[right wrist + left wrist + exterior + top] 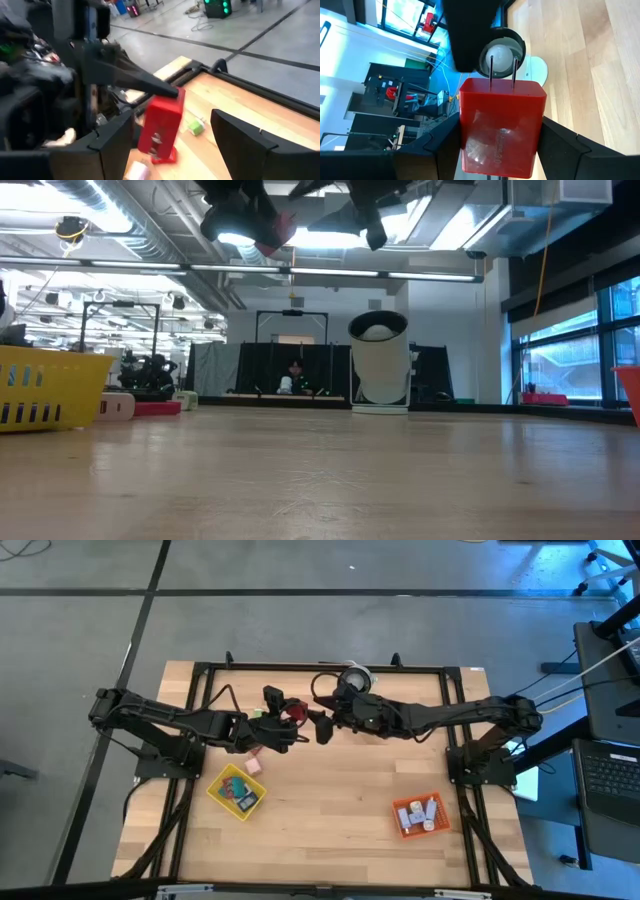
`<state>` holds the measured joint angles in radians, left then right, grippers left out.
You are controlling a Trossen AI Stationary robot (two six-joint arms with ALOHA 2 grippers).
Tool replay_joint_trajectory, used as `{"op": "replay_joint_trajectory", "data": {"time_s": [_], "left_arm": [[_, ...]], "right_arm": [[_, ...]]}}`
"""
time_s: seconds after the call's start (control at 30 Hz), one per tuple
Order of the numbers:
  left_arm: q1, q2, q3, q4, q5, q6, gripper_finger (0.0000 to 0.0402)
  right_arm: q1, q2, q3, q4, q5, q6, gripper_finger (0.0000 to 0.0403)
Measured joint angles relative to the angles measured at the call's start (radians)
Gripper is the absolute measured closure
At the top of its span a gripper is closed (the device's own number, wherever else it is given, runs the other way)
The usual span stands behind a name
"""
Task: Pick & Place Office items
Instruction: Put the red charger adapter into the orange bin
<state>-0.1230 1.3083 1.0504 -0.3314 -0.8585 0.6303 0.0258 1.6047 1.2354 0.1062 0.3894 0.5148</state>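
Above the wooden worktop (330, 810), the left claw (495, 145) grasps a red blocky plug adapter (500, 127); the right claw (172, 132) hangs released just beside it. The yellow square tray (237, 790) holds several small pieces; the orange square tray (420, 814) holds whitish pieces.

From worktop (320, 470) level, a yellow slatted tray (45, 385) sits far left, with a pink piece (117, 405) beside it. A white lamp-like device stands farther back. Overhead, two dark tools hang close together, the left tool (262, 225) gripping something red (280, 230).
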Motion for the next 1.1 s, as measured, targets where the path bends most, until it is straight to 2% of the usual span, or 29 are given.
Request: {"op": "replay_joint_trajectory", "data": {"time_s": [0.5, 0.83, 0.97, 1.1], "left_arm": [[0.000, 0.000, 0.000, 0.000, 0.016, -0.007, 0.0192], [0.000, 0.000, 0.000, 0.018, 0.049, -0.007, 0.0192], [0.000, 0.000, 0.000, 0.018, 0.049, -0.008, 0.0192], [0.000, 0.000, 0.000, 0.016, 0.047, -0.013, 0.0192]], "right_arm": [[-0.009, 0.031, 0.000, 0.072, -0.016, 0.026, 0.0138], [-0.029, 0.120, 0.001, 0.144, -0.114, 0.081, 0.0139], [-0.032, 0.127, 0.000, 0.178, -0.113, 0.080, 0.0155], [-0.032, 0.127, 0.000, 0.178, -0.109, 0.048, 0.0197]]}}
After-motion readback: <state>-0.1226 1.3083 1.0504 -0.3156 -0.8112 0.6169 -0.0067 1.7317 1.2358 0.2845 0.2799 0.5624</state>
